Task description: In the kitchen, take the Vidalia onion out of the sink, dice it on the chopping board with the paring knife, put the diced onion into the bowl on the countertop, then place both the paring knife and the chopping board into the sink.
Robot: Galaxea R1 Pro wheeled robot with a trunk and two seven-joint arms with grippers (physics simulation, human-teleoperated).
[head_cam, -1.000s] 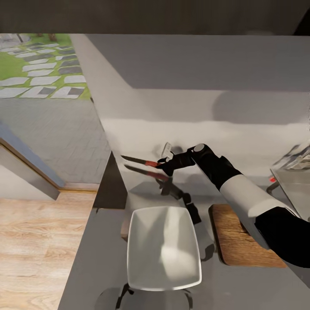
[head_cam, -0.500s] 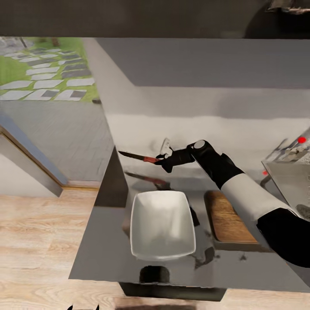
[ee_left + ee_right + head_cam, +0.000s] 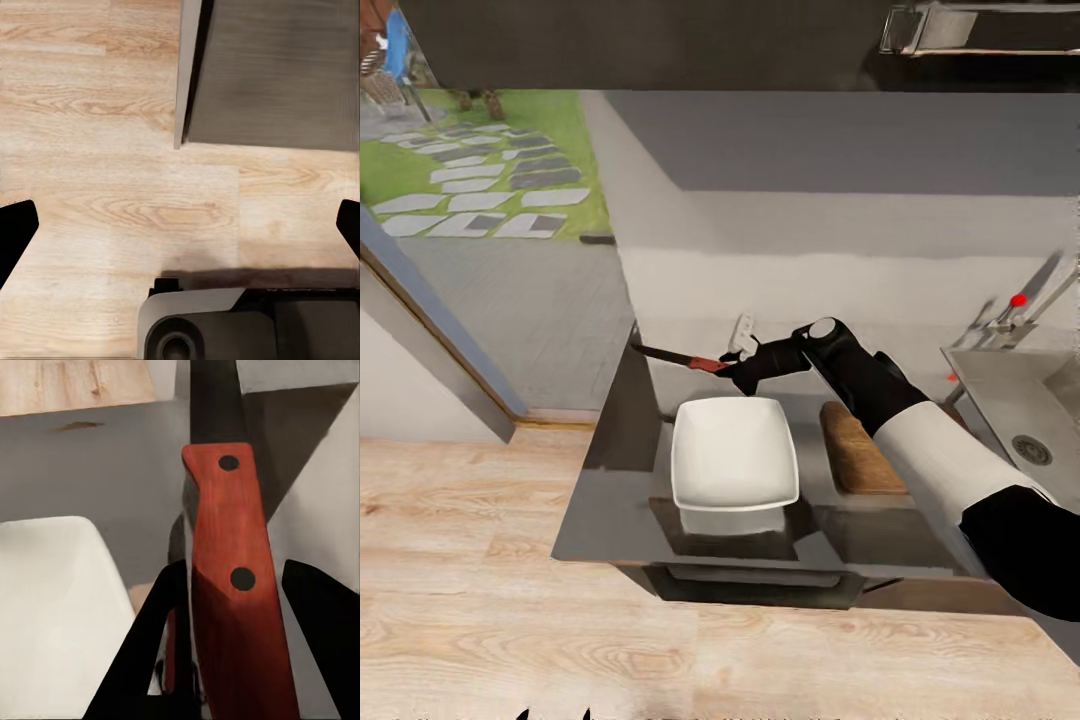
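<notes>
The right gripper (image 3: 728,368) is clamped on the reddish-brown handle of the paring knife (image 3: 678,359), whose slim dark blade points away over the counter's far left corner; the right wrist view shows two dark rivets in the smooth handle (image 3: 229,577). Just below sits the shallow white square bowl (image 3: 734,453) on the glossy grey countertop (image 3: 605,500), with the dark brown wooden chopping board (image 3: 855,450) beside it. The steel sink (image 3: 1015,405) with its round drain lies further right. The left gripper's (image 3: 180,225) black fingertips (image 3: 15,232) stand wide apart, holding nothing, over pale wood-plank floor (image 3: 112,187).
</notes>
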